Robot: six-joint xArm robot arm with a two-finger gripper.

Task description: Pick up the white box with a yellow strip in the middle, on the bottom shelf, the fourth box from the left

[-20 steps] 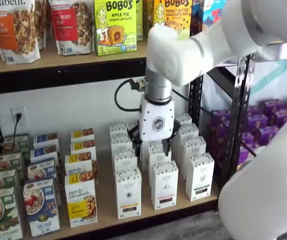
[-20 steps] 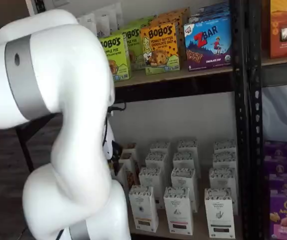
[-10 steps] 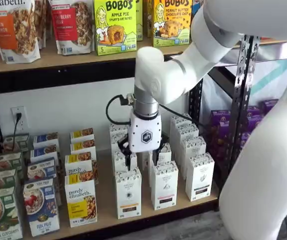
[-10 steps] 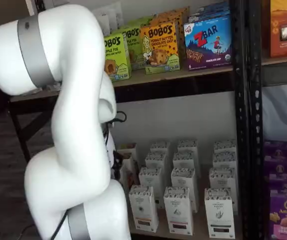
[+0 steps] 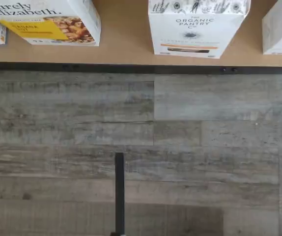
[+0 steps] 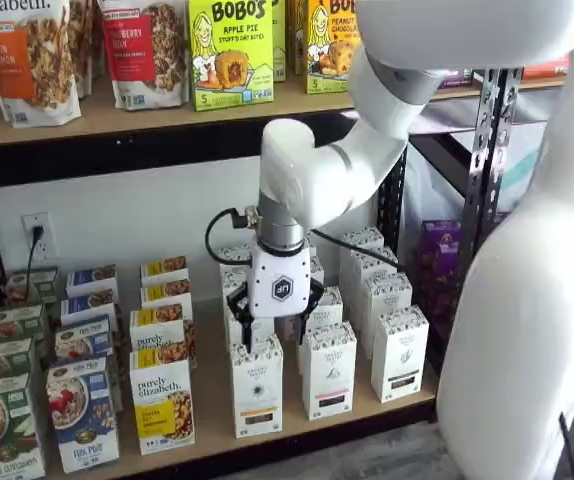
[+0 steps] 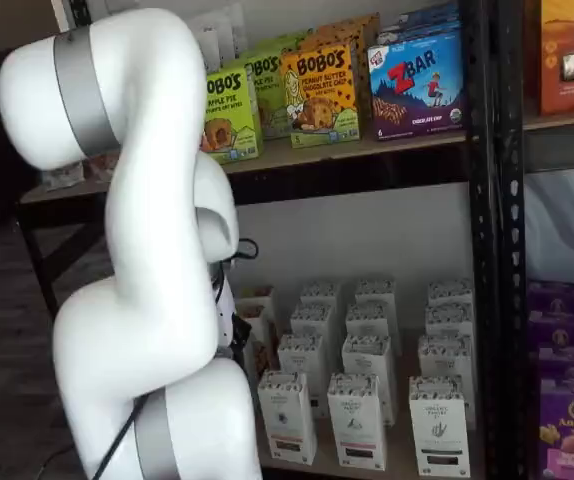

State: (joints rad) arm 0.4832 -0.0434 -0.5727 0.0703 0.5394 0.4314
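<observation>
White arm: it is bending down from the upper right in a shelf view, its wrist pointing straight down over the front of the bottom shelf (image 6: 207, 400); in the other shelf view its bulk is filling the left half of the picture.
Gripper (image 6: 272, 322): its white body is hanging just above the front row of white cartons, black fingers (image 6: 239, 322) reaching down either side of the body's lower end.
White box (image 6: 257, 385): it is standing upright at the front edge of the shelf, directly under the gripper, a tan strip low on its face; in the wrist view it (image 5: 198, 27) is showing its speckled top edge, an "Organic Pantry" logo and that strip.
Neighbours: a purely elizabeth box (image 6: 162, 403) is standing just beside it on one side, a white carton (image 6: 328, 368) with a dark strip on the other.
Hidden: the arm is covering most of the gripper in one shelf view, leaving the white box in sight just right of it; the gripper body is hiding the cartons behind the white box.
Cut off: the wrist view is catching only the fronts of three boxes, the shelf edge (image 5: 131, 68) and grey plank floor (image 5: 180, 147), with a thin black bar (image 5: 119, 191) rising from the frame edge.
Jaws: they are standing apart, one finger over the top of the white box, the other over the gap to its right; whether they are touching it, I cannot tell.
</observation>
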